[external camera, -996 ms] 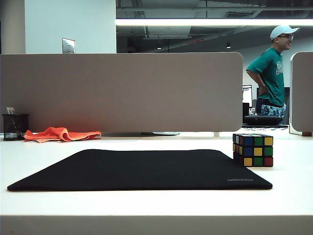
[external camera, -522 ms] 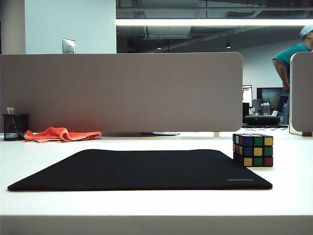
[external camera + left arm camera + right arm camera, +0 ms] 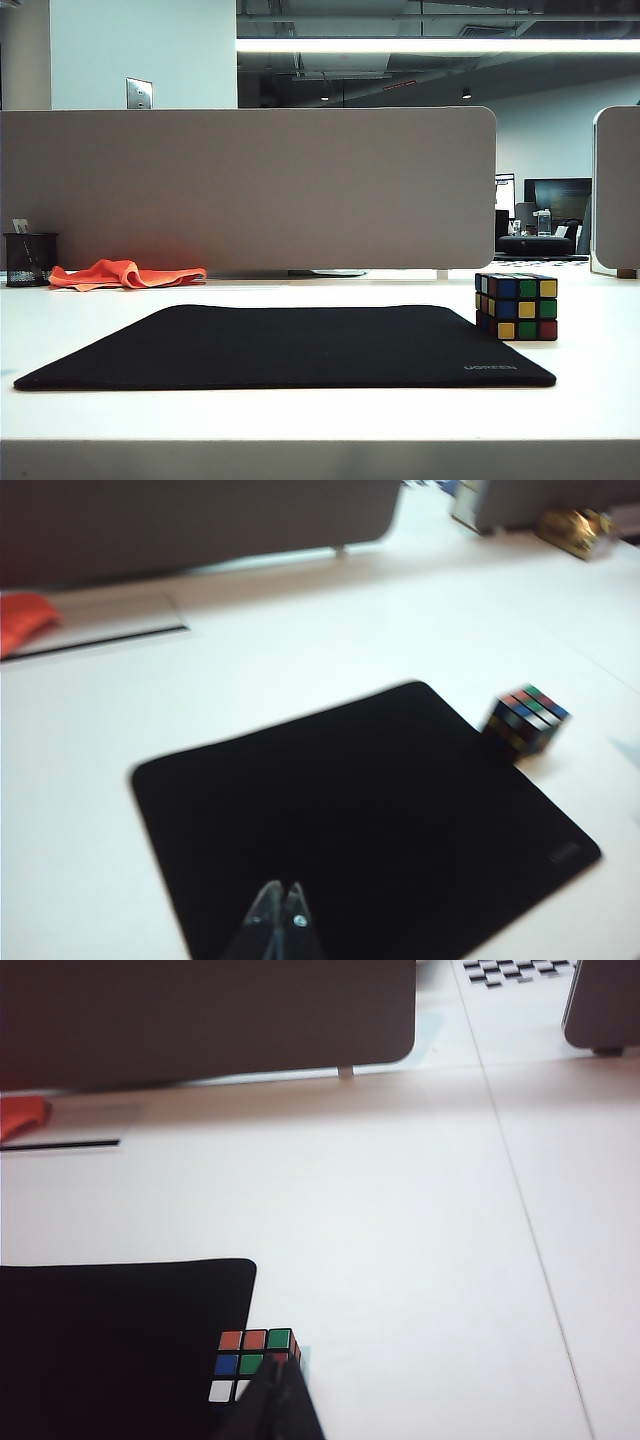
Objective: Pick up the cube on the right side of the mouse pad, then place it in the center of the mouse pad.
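Gone from the far background is the man in the teal shirt, while the cube rests as before on the white table, just off the right edge of the mouse pad near its far corner. Neither arm shows in the exterior view; the left hand hangs above the near part of the pad with jaws pressed together and empty, and the right hand, also closed on nothing, hovers over the cube, probably lining up a grasp. Bare table lies beyond the cube's right side, and the pad's centre is free for the placement
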### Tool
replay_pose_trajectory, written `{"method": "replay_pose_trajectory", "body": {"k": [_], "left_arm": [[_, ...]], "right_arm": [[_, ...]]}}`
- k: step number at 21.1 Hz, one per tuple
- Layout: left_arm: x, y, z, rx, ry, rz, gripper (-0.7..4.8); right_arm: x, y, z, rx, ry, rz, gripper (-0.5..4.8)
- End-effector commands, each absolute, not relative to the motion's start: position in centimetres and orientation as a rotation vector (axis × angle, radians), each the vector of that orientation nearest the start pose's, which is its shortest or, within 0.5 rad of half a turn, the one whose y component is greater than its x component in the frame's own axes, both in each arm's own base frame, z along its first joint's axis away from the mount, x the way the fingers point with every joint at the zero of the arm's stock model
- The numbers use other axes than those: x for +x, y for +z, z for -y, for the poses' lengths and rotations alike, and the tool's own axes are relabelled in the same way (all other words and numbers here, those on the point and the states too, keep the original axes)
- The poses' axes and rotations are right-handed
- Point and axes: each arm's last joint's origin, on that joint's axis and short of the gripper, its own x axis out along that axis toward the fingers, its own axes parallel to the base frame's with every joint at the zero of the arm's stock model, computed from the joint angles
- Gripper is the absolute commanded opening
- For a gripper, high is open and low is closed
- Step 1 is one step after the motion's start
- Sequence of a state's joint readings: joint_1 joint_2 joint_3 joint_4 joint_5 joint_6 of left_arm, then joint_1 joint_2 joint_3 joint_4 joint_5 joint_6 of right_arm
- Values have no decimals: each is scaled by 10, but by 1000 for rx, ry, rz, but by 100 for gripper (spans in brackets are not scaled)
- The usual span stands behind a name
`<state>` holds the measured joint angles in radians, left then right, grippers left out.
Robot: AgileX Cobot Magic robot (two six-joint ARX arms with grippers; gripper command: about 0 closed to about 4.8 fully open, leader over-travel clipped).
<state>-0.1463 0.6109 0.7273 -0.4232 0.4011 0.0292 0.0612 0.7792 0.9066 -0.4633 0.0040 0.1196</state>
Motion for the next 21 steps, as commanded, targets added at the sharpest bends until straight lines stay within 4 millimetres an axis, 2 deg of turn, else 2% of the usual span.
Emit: {"method": "replay_pose_trajectory", "body": {"k": [1, 6, 7, 8, 12, 14, 15, 17, 18, 19, 21], "left_arm": [[133, 316, 34, -8, -532, -342, -4], [147, 329, 38, 7, -481, -420, -4], [150, 332, 39, 7, -482, -423, -4], [152, 336, 40, 8, -487, -422, -4], [157, 345, 45, 8, -525, -423, -4], [160, 346, 47, 4, -557, -437, 0], [161, 345, 48, 2, -564, -447, 9], [166, 341, 49, -3, -577, -477, 84], [168, 338, 50, -5, -577, -507, 165], [169, 337, 50, -8, -584, -520, 191], [170, 336, 51, -16, -605, -529, 192]], "right_arm": [[175, 349, -13, 76, 32, -405, -3], [195, 345, -24, 26, 54, -488, 2], [199, 343, -27, 19, 53, -504, 29], [202, 341, -28, 15, 59, -520, 73], [213, 331, -37, -1, 89, -584, 361], [219, 327, -42, -8, 101, -608, 474], [221, 325, -43, -11, 105, -619, 479], [227, 321, -46, -16, 111, -640, 479], [234, 318, -48, -13, 107, -673, 479], [239, 316, -49, -1, 99, -703, 479], [259, 309, -53, 42, 65, -822, 479]]}}
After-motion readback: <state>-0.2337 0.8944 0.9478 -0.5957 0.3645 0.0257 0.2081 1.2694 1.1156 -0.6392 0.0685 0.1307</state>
